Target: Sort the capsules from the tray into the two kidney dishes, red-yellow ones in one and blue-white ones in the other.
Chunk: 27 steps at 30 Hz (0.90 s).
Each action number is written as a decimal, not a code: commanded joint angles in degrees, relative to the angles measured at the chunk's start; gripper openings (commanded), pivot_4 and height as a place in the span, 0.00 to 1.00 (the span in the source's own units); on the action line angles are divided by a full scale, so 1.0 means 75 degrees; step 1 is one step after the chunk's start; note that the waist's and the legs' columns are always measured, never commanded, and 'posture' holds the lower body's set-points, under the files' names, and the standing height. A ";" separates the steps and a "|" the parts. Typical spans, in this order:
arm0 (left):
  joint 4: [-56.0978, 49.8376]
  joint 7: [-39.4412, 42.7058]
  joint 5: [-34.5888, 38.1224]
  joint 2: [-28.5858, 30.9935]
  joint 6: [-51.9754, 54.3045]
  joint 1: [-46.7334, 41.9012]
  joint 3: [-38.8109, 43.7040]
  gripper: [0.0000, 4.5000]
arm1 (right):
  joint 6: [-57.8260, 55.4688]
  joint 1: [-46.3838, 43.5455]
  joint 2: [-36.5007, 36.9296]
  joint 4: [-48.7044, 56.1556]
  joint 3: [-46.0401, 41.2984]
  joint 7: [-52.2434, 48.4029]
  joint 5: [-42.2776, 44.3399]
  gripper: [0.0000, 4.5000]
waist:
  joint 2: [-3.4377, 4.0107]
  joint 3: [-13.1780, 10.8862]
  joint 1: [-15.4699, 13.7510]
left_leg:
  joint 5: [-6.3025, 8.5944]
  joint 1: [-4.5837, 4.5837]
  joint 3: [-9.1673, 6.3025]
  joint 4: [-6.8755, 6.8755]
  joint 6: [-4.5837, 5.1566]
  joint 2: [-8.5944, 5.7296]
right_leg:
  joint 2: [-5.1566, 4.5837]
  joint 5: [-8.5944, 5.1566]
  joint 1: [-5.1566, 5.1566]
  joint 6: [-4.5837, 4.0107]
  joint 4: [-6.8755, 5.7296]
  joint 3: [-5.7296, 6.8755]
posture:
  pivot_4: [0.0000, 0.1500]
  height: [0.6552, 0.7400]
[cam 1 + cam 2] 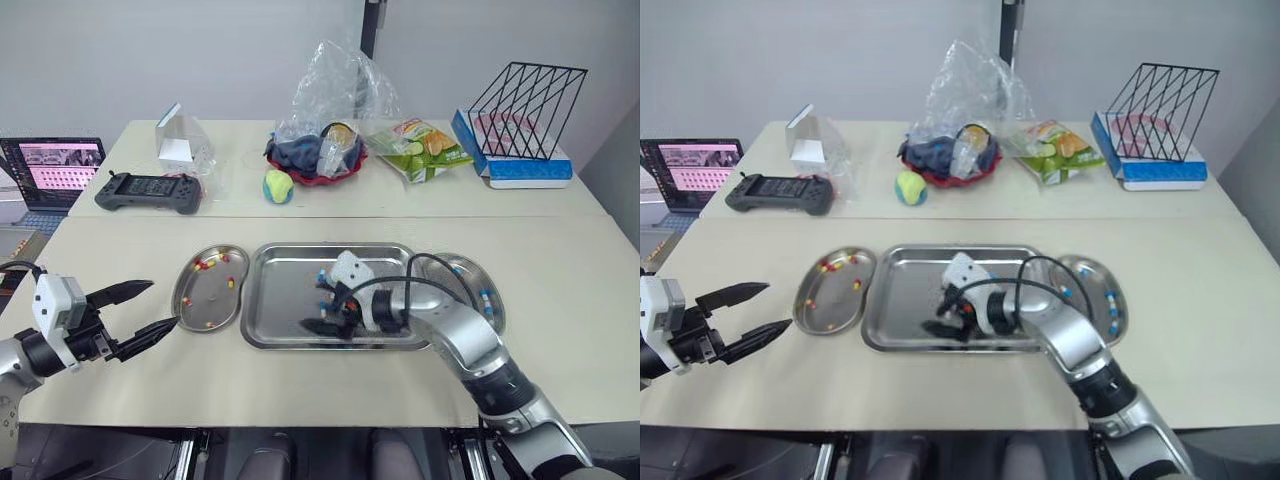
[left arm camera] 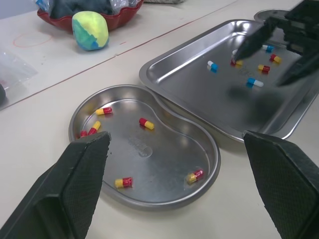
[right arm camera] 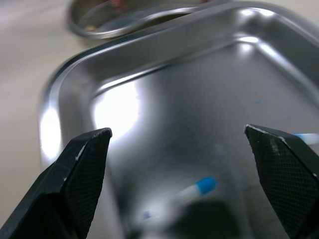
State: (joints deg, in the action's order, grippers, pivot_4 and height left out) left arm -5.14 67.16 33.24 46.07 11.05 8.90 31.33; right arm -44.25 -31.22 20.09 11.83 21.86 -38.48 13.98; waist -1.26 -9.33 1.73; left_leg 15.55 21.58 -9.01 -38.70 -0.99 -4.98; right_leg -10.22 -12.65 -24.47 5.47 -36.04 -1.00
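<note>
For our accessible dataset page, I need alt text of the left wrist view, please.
The open left gripper faces a steel kidney dish holding several red-yellow capsules. Beside the dish, the right gripper reaches over the tray, where blue-white capsules and more red-yellow ones lie.

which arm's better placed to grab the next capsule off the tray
Right: the right hand hangs open over the tray with a blue-white capsule just ahead of it. The left hand is open off the tray, beside the kidney dish of red-yellow capsules.
</note>
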 commanded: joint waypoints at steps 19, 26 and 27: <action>0.0222 0.0097 -0.0074 0.0168 -0.0291 -0.0162 0.0080 1.00 | -0.0559 0.0480 0.0025 0.0468 0.0349 0.0608 -0.0560 0.42 | 0.0001 0.0000 0.0074 | 0.0000 -0.0008 0.0001 0.0014 0.0001 0.0006 | 0.0006 -0.0001 -0.0002 0.0000 -0.0002 0.0001 | 1.00 1.00; 0.0229 0.0101 -0.0104 0.0161 -0.0269 -0.0215 0.0091 1.00 | -0.0534 0.0400 0.0022 0.0409 0.0411 0.0616 -0.0640 0.00 | 0.0001 0.0000 0.0072 | 0.0000 -0.0009 0.0001 0.0014 0.0001 0.0006 | 0.0006 -0.0001 0.0000 0.0000 -0.0001 0.0001 | 1.00 1.00; 0.0233 0.0105 -0.0110 0.0162 -0.0267 -0.0220 0.0096 1.00 | -0.0534 0.0389 0.0022 0.0414 0.0407 0.0600 -0.0638 0.00 | 0.0001 0.0000 0.0071 | 0.0000 -0.0010 0.0001 0.0014 0.0001 0.0006 | 0.0006 -0.0001 0.0000 0.0000 -0.0001 0.0002 | 1.00 1.00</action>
State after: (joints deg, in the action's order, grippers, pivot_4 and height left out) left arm -2.94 67.78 31.96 46.22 10.12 7.64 31.25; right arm -48.23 -27.99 20.11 13.63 24.68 -33.72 9.64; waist -1.25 -9.34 2.26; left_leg 15.55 21.51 -9.01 -38.59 -0.98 -4.93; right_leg -10.18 -12.65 -24.47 5.47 -36.05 -0.99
